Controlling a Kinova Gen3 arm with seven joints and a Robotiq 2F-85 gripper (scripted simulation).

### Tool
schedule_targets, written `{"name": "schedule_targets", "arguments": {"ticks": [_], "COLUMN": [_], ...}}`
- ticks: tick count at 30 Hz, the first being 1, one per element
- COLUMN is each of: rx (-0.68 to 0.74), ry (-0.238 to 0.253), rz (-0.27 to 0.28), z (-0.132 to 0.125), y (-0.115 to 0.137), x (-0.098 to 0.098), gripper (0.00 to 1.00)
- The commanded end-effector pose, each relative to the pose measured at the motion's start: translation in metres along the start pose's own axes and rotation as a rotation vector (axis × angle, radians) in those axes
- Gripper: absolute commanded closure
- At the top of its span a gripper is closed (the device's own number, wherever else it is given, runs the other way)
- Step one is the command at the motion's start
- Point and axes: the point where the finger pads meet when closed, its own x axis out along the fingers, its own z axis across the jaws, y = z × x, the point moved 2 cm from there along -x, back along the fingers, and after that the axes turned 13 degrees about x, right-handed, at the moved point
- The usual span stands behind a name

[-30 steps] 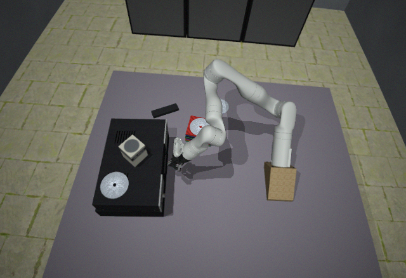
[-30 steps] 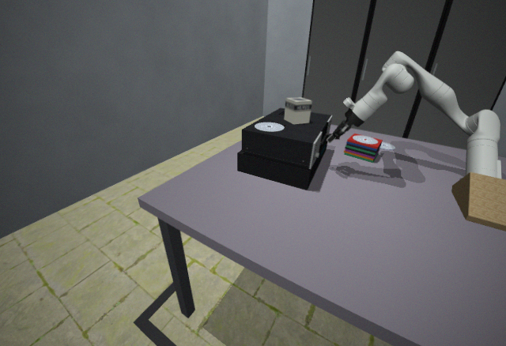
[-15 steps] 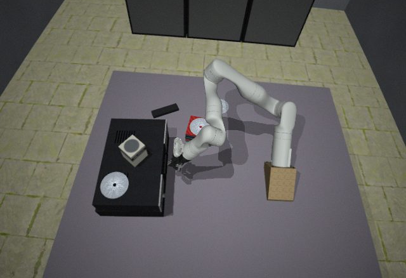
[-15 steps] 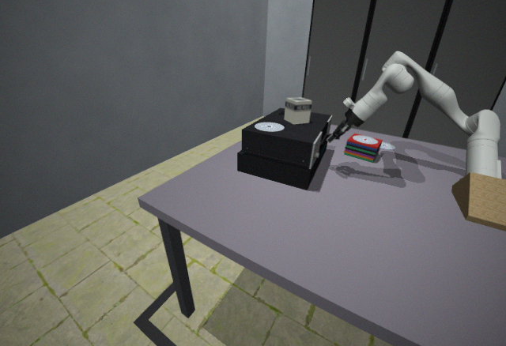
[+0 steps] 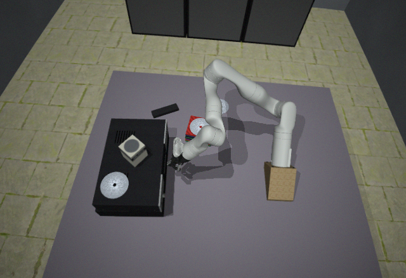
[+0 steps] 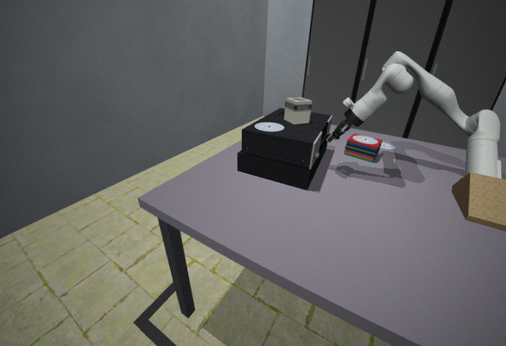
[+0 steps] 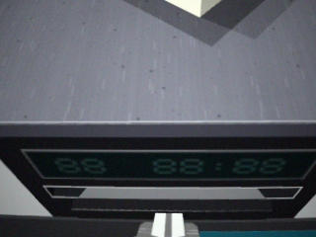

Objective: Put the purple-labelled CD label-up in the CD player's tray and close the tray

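The black CD player (image 5: 144,170) (image 6: 273,146) stands upright on the table. Its front, with display (image 7: 170,165) and outlined slot, fills the lower wrist view. A dark tray front (image 7: 123,204) shows just below the slot; how far out it stands is hard to tell, and its recess is hidden. My gripper (image 5: 169,164) (image 6: 329,139) (image 7: 168,224) is shut and empty, its tips close to the player's front, at the middle. I see no purple label. A silver disc (image 5: 114,191) (image 6: 263,127) lies on the player's top.
A cream box (image 5: 133,154) (image 6: 297,115) stands on the player. A stack of coloured cases (image 5: 193,120) (image 6: 359,151) bears a disc (image 5: 196,124) (image 6: 364,137) with a red centre. Another disc (image 5: 224,106) (image 6: 387,145) lies beyond it. A black remote (image 5: 165,110) lies behind the player's far corner.
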Motion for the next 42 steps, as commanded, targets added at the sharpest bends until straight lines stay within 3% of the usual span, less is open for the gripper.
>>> {"name": "schedule_targets", "arguments": {"ticks": [1, 42], "rx": [-0.009, -0.006], "ry": [0.004, 0.004], "rz": [0.005, 0.005], "z": [-0.0016, -0.0026], "y": [0.003, 0.0116], "x": [0.0025, 0.0106], "gripper": [0.9, 0.9]}}
